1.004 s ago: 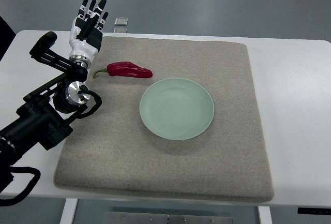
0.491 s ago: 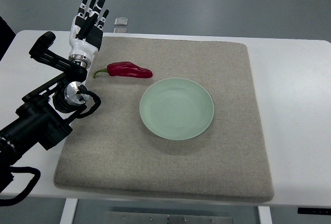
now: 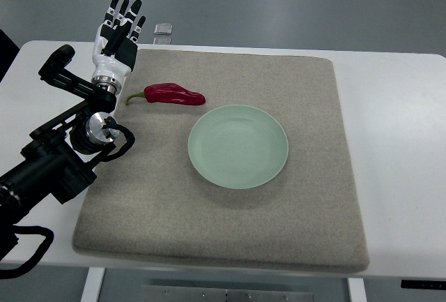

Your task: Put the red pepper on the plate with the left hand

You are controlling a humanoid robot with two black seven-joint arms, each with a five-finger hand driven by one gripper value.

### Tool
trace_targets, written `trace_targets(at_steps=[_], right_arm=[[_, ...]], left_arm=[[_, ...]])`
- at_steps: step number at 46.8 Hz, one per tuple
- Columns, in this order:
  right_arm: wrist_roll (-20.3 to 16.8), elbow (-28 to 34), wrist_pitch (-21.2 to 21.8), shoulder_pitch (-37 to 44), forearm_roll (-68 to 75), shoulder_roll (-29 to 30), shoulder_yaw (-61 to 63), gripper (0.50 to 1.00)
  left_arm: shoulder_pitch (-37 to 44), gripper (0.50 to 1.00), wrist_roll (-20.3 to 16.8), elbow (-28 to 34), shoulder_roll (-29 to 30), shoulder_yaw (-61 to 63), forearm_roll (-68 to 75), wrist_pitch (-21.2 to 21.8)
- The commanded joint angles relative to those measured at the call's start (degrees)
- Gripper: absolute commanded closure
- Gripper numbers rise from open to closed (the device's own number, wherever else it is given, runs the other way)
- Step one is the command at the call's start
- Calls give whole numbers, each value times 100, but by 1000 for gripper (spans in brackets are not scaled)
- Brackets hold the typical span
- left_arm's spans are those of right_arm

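Note:
A dark red pepper (image 3: 173, 94) with a green stem lies on the grey mat, its stem pointing left. Just to its lower right sits an empty pale green plate (image 3: 237, 146). My left hand (image 3: 120, 28) is raised at the mat's back left corner, left of and behind the pepper, fingers straight and spread, holding nothing. Its black arm (image 3: 52, 159) comes in from the lower left edge. The right arm is out of view.
The grey mat (image 3: 293, 204) covers most of a white table (image 3: 397, 141). A small silver metal object (image 3: 163, 30) lies at the table's far edge, just right of the hand.
The left hand has stayed in place; the pepper and plate have not moved.

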Motion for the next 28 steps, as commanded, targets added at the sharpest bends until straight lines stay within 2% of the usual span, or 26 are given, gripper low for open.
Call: trace_targets(at_steps=[1, 28], right_arm=[[0, 0, 0, 0, 0, 0, 0, 568], [0, 0, 0, 0, 0, 0, 0, 568]], left_arm=[[3, 501, 9, -1, -7, 17, -7, 1], [-59, 506, 9, -1, 2, 35, 378, 62]])
